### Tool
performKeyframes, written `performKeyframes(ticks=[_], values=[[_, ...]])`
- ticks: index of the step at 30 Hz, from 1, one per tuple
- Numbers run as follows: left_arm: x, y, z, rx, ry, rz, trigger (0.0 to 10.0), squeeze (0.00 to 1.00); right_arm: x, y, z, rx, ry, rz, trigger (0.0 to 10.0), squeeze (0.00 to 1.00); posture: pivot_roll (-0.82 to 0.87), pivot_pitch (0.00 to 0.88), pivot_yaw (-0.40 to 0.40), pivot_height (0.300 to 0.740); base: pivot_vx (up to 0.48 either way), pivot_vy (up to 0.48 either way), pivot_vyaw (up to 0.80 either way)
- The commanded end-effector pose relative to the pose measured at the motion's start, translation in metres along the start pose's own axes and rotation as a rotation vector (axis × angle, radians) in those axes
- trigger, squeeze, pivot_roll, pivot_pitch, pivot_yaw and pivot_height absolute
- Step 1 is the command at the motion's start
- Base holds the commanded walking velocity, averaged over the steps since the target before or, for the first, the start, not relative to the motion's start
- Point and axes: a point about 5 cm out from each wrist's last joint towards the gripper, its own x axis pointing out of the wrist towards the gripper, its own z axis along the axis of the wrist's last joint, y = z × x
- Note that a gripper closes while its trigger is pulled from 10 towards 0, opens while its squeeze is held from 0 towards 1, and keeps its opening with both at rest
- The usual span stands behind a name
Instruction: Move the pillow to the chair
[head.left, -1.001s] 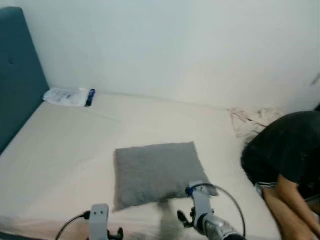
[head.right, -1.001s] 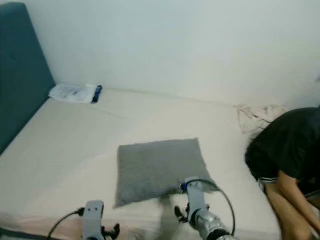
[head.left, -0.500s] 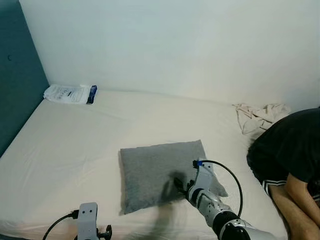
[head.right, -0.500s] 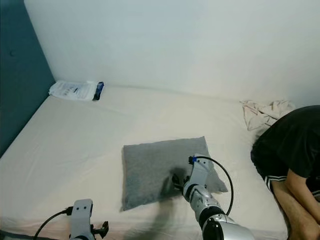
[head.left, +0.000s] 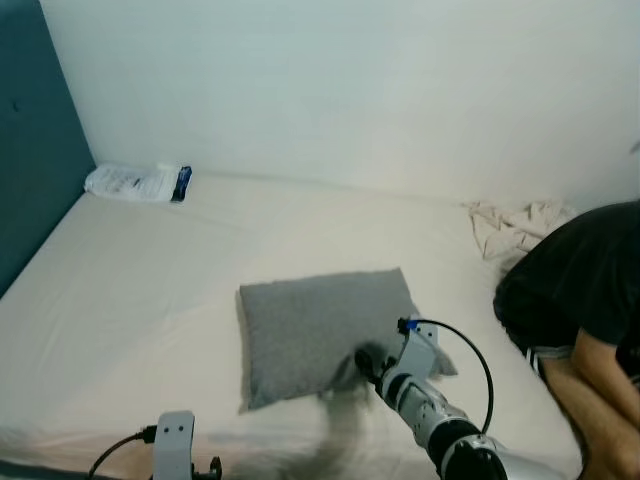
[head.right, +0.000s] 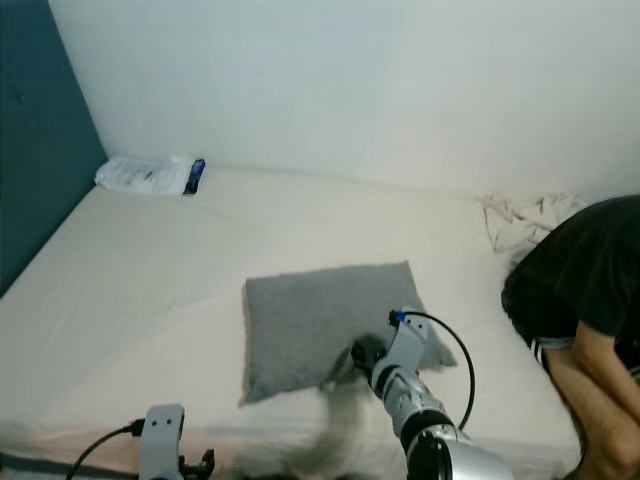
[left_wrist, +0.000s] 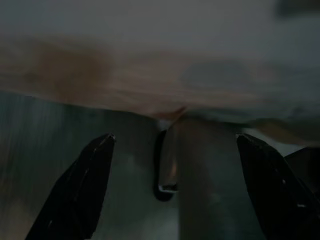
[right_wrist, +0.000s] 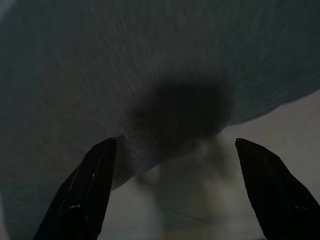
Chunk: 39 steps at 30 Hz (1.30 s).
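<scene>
Since a second ago the right hand has shifted a little further over the grey pillow, and the camera has lifted a little too. Right hand now sits at the pillow's near right corner, fingers spread wide, and the wrist view shows grey fabric between the two black fingertips with pale sheet just beyond the pillow's edge. Nothing is pinched yet; whether the tips touch the fabric is hard to tell through the blur. Right arm angles up from the lower right, silver forearm and a looping black cable behind the wrist.

Left hand hangs low at the bed's near edge, fingers apart as well, facing a dark, blurry stretch of bed side. Its wrist block pokes up at the bottom of the head views.

Pillow lies flat on the cream bed, middle of the mattress, slightly skewed. Far back by the white wall, beside the teal headboard, rests a white plastic packet with a blue end. Over on the right, crumpled beige cloth lies by the wall, and a person in a black shirt bends over the mattress edge.
</scene>
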Motion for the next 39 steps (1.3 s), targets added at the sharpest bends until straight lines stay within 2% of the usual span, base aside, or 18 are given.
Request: performKeyframes(ticks=[1, 5, 9, 15, 18, 20, 23, 24, 29, 31, 36, 37, 38, 39], values=[[-0.003, 0.002, -0.007, 0.019, 0.02, 0.001, 10.0, 0.0, 0.0, 0.002, 0.005, 0.044, -0.025, 0.019, 10.0, 0.0, 0.11, 0.074, -0.12, 0.615, 0.0, 0.0, 0.0], [-0.004, 0.003, -0.01, 0.035, 0.023, 0.001, 10.0, 0.0, 0.001, 0.007, 0.009, 0.07, -0.054, 0.071, 10.0, 0.0, 0.12, 0.085, -0.11, 0.615, 0.0, 0.0, 0.0], [-0.005, 0.004, -0.011, 0.047, 0.027, 0.0, 10.0, 0.0, 0.001, 0.008, 0.01, 0.081, -0.059, 0.073, 10.0, 0.0, 0.12, 0.09, -0.107, 0.615, 0.0, 0.0, 0.0], [-0.007, 0.006, -0.016, 0.066, 0.028, -0.002, 10.0, 0.0, 0.0, -0.002, 0.004, 0.089, -0.052, 0.006, 10.0, 0.0, 0.16, 0.125, -0.087, 0.615, 0.0, 0.0, 0.0], [-0.009, 0.007, -0.019, 0.072, 0.026, -0.004, 10.0, 0.0, 0.0, -0.001, 0.004, 0.112, -0.059, 0.028, 10.0, 0.0, 0.16, 0.137, -0.08, 0.615, 0.0, 0.0, 0.0], [-0.012, 0.009, -0.023, 0.089, 0.023, -0.007, 10.0, 0.0, 0.0, 0.007, 0.007, 0.177, -0.091, 0.117, 10.0, 0.0, 0.18, 0.17, -0.061, 0.615, 0.0, 0.0, 0.0], [-0.013, 0.009, -0.025, 0.094, 0.022, -0.009, 10.0, 0.0, 0.0, 0.009, 0.008, 0.199, -0.103, 0.148, 10.0, 0.0, 0.18, 0.175, -0.06, 0.615, 0.0, 0.0, 0.0], [-0.018, 0.013, -0.032, 0.113, 0.022, -0.009, 10.0, 0.0, -0.001, 0.012, 0.01, 0.221, -0.131, 0.195, 10.0, 0.0, 0.21, 0.211, -0.041, 0.615, 0.0, 0.0, 0.0], [-0.024, 0.019, -0.041, 0.142, 0.018, -0.01, 10.0, 0.0, -0.002, 0.017, 0.017, 0.226, -0.178, 0.269, 10.0, 0.0, 0.23, 0.238, -0.031, 0.615, 0.0, 0.0, 0.0], [-0.029, 0.024, -0.046, 0.142, 0.012, -0.003, 10.0, 0.0, -0.003, 0.023, 0.024, 0.248, -0.207, 0.357, 10.0, 0.0, 0.23, 0.261, -0.025, 0.615, 0.0, 0.0, 0.0], [-0.037, 0.03, -0.056, 0.142, 0.019, 0.009, 10.0, 0.0, -0.006, 0.039, 0.022, 0.173, -0.188, 0.549, 10.0, 0.0, 0.22, 0.288, -0.025, 0.615, 0.0, 0.0, 0.0], [-0.038, 0.03, -0.058, 0.143, 0.022, 0.009, 10.0, 0.0, -0.007, 0.043, 0.024, 0.169, -0.196, 0.6, 10.0, 0.0, 0.21, 0.294, -0.021, 0.615, 0.0, 0.0, 0.0], [-0.038, 0.03, -0.058, 0.143, 0.022, 0.009, 10.0, 0.0, -0.007, 0.043, 0.024, 0.169, -0.196, 0.6, 10.0, 0.0, 0.21, 0.294, -0.021, 0.615, 0.0, 0.0, 0.0], [-0.039, 0.03, -0.06, 0.143, 0.026, 0.008, 10.0, 0.0, -0.01, 0.047, 0.03, 0.187, -0.228, 0.691, 10.0, 0.0, 0.21, 0.3, -0.019, 0.615, 0.0, 0.0, 0.0]])
